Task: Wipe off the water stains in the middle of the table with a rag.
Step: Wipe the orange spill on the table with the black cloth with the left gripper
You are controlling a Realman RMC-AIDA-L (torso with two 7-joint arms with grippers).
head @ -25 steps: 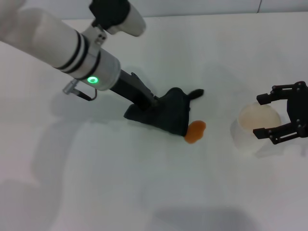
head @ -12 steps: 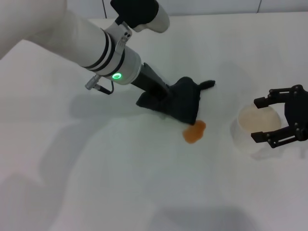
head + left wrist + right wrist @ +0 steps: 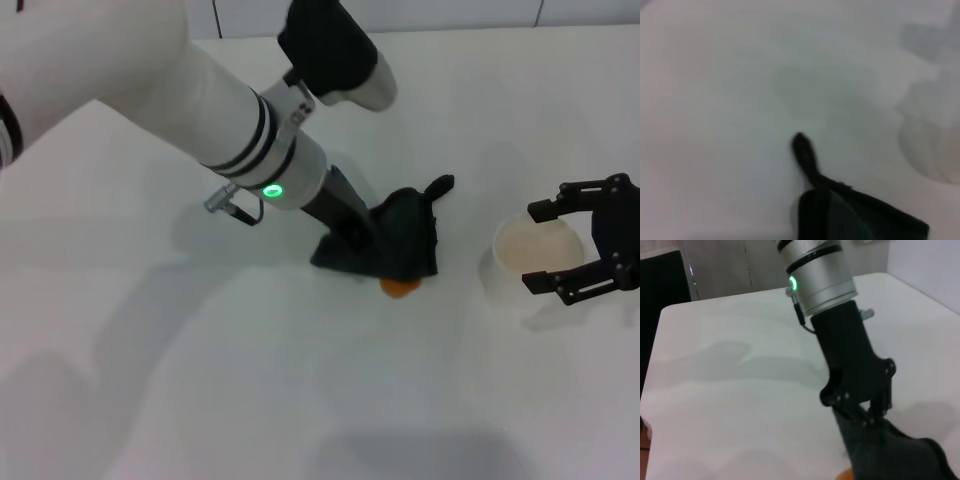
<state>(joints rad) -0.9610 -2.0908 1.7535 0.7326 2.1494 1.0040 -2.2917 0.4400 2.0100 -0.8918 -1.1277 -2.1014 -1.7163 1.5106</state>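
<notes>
My left gripper (image 3: 378,243) is shut on the rag (image 3: 412,240), a dark cloth pressed onto the white table (image 3: 200,380) near its middle. The rag's pointed corner tab (image 3: 440,186) sticks out on the far side. The rag covers most of the orange-brown water stain (image 3: 401,287); only a small part shows at the rag's near edge. The left wrist view shows the rag (image 3: 850,215) and its tab (image 3: 804,151). The right wrist view shows the left gripper (image 3: 866,407) pinching the rag (image 3: 895,455). My right gripper (image 3: 540,245) is open above a white paper cup (image 3: 525,262).
The paper cup stands on the table right of the rag, below the right gripper's fingers (image 3: 560,207). The left arm (image 3: 180,90) reaches across from the far left. The table's far edge (image 3: 480,28) meets a wall.
My left gripper has dragged the rag to the right and toward me. The rag first only touched the stain's edge, and now covers most of it. The right gripper has stayed still.
</notes>
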